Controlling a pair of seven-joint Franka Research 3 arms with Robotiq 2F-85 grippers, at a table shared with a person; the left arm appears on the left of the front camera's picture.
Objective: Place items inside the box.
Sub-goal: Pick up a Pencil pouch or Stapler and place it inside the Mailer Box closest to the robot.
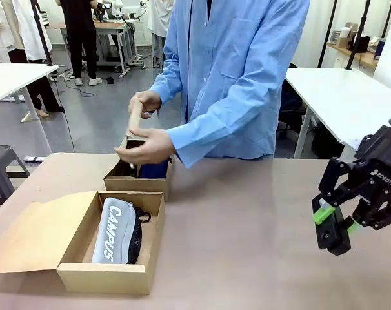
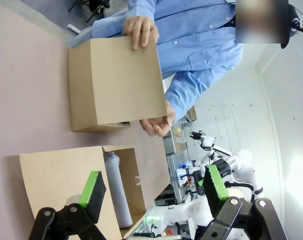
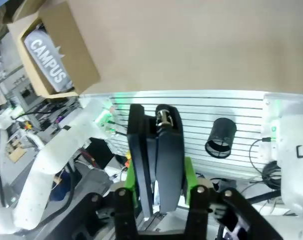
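Two open cardboard boxes sit on the brown table. One, the near box, has its lid flap folded out flat toward the robot's left and holds the grey "CAMPUS" pencil case, which lies lengthwise inside it. Just behind it stands the far box, where a navy pouch shows in the opening. A person in a blue shirt holds that box: one hand reaches across its top and the other hand grips its raised flap. Over the table's right side, well apart from both boxes, hangs the right gripper, its jaws closed on a black stapler pinched between the green pads. Off to the side, out of the front view, the left gripper has its jaws spread wide with nothing between them
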